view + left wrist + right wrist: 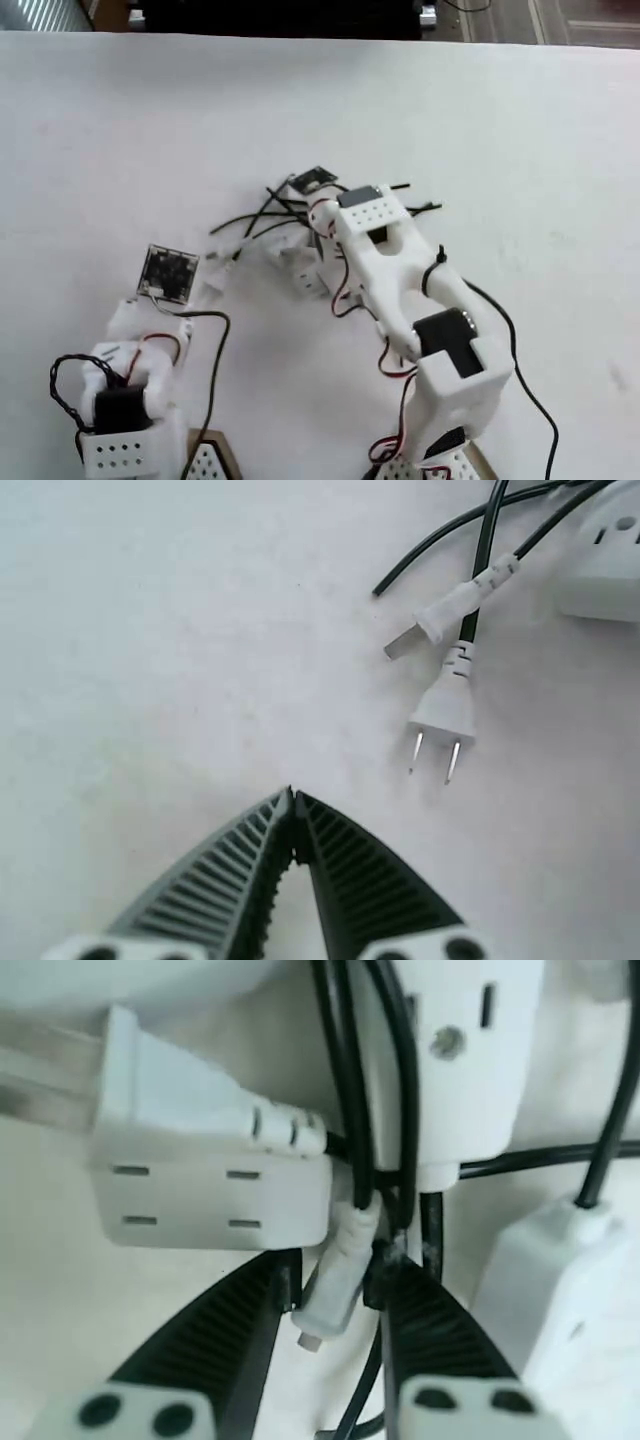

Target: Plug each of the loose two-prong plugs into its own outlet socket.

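Observation:
A loose white two-prong plug (443,705) lies flat on the table, its prongs turned toward my left gripper (293,802), which is shut on nothing a short way from it. A second white plug (450,605) on a black cord lies just beyond. My right gripper (335,1285) is closed around the slim white body of a plug (335,1260) among black cords. Right in front of it lies a white outlet block (210,1200) with four slots. Another outlet socket (470,1050) sits past the cords. In the high view the sockets and cords (295,262) are bunched under the right arm (375,225).
A third white block (560,1280) lies beside my right gripper. Black cords (250,220) fan out toward the table's middle. An outlet corner (610,570) shows near the loose plugs. The white table (480,120) stretches bare to the far edge.

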Tool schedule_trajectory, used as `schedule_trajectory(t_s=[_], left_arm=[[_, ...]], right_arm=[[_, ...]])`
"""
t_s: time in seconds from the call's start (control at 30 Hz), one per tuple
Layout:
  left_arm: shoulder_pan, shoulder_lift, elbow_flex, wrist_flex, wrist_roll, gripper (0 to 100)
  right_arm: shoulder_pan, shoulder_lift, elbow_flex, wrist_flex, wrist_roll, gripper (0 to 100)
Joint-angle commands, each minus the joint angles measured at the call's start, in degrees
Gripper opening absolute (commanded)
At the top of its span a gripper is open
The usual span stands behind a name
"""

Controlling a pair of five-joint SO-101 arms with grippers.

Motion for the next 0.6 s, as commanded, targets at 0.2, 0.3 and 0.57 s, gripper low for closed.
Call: schedule_trajectory(t_s=[0.2,0.3,0.57], left_arm=[[0.40,-0.31,0.35,-0.97,0.18,2],[0.40,-0.31,0.35,-0.88,0.18,2],[0.40,-0.31,0.35,-0.79,0.18,2]], right_arm=[[-0.48,0.48,-3.34,1.19,-0.09,3.3],[-0.48,0.40,-3.34,1.19,-0.09,2.5],[-0.40,0.40,-3.34,4.00,-0.09,7.7]])
